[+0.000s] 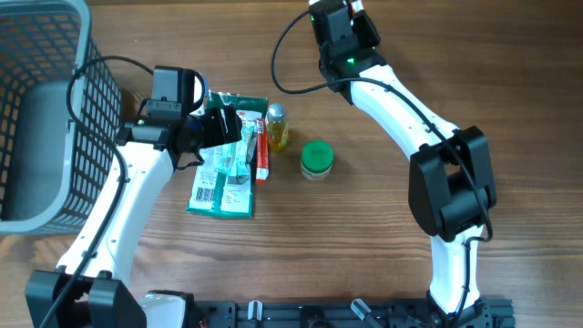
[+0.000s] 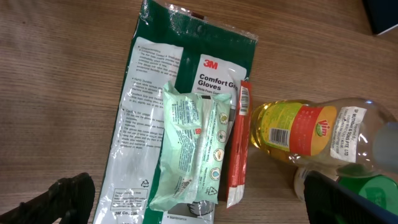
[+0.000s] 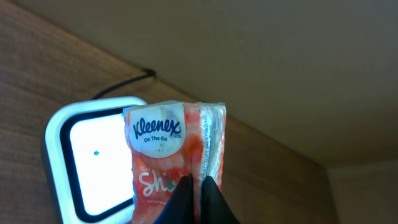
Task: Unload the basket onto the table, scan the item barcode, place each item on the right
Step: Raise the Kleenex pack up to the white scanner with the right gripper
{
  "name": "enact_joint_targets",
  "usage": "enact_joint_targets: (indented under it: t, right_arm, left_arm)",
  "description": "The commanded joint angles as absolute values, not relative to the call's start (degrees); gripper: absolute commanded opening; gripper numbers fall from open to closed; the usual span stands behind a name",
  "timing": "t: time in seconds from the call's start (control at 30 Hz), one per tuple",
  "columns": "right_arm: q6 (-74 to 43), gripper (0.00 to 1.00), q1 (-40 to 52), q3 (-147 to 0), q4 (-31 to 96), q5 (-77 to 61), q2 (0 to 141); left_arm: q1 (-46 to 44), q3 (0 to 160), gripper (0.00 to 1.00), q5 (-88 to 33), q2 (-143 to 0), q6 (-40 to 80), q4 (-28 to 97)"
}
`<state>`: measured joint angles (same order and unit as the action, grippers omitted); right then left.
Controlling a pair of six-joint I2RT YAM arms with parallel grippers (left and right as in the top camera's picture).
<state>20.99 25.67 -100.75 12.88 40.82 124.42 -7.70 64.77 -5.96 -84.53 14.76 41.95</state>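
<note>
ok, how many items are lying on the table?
6: gloves pack, wipes pack on it, red sachet alongside, oil bottle, green-lidded jar, white-framed device. Left arm may hide more.

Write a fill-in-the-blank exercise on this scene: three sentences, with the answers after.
1. The right end effector is shut on an orange-and-white plastic tissue pack branded ____.
2. The flat dark green plastic package below the left end effector reads 3M Comfort ____.
3. The small round jar beside the yellow oil bottle has a ____ lid.
Missing words: Kleenex; Gloves; green.
</note>
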Motion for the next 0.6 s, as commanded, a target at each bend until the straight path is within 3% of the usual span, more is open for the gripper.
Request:
enact_joint_targets:
  t: [0.0,0.3,0.57]
  right_arm:
    - [22.52,0.04,25.39,-101.67,11.09,41.98,127.2]
    - [19.92,0.04,22.63,-101.67,11.86,40.14,127.74]
    - [12.05,0.04,21.65,-101.67,28.45,36.67,111.98]
  left_arm:
    - [-7.49,65.36,1.0,-6.59,-84.42,15.49,41.8]
    - [-7.49,65.36,1.0,-6.59,-84.42,15.49,41.8]
    - [-7.49,65.36,1.0,-6.59,-84.42,15.49,41.8]
